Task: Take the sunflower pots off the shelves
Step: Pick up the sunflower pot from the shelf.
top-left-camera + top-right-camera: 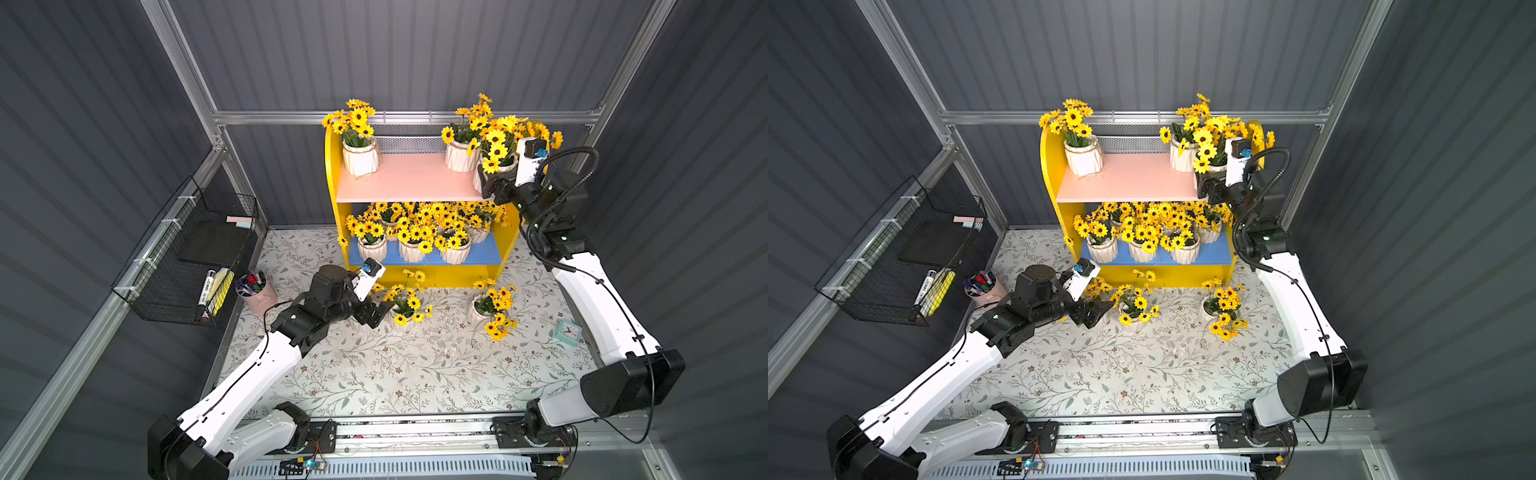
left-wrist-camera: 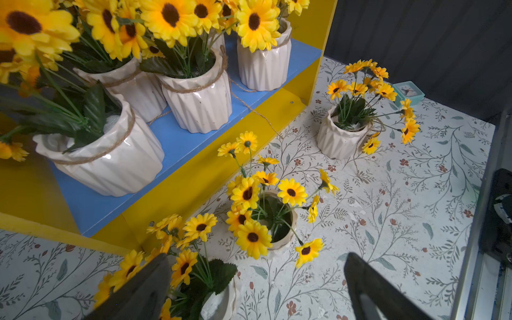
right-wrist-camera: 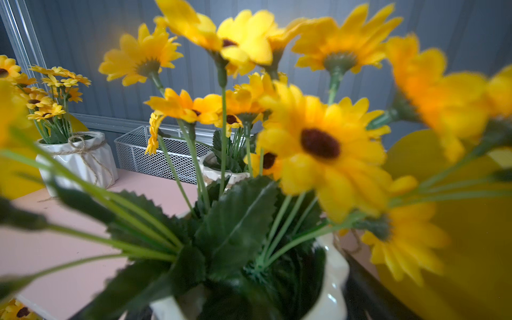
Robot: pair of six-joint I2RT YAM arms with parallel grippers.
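The shelves (image 1: 407,178) have a pink upper board and a blue lower board (image 1: 486,253). Three sunflower pots stand on the pink board: one at the left (image 1: 359,157), one at the back right (image 1: 459,156) and one at the front right corner (image 1: 505,168). My right gripper (image 1: 492,187) is open with its jaws either side of that corner pot (image 3: 332,277). Several pots crowd the blue board (image 2: 198,108). On the table stand three pots (image 1: 403,324) (image 1: 478,311) (image 2: 221,302). The last sits between the wide-open jaws of my left gripper (image 2: 256,257), close to one finger (image 2: 144,288).
A black wire rack (image 1: 187,257) hangs on the left wall, with a pink cup of markers (image 1: 255,291) below it. A teal clock (image 1: 568,332) lies near the right arm. A white mesh basket (image 1: 411,143) sits behind the shelves. The arms' rail (image 1: 415,432) runs along the front.
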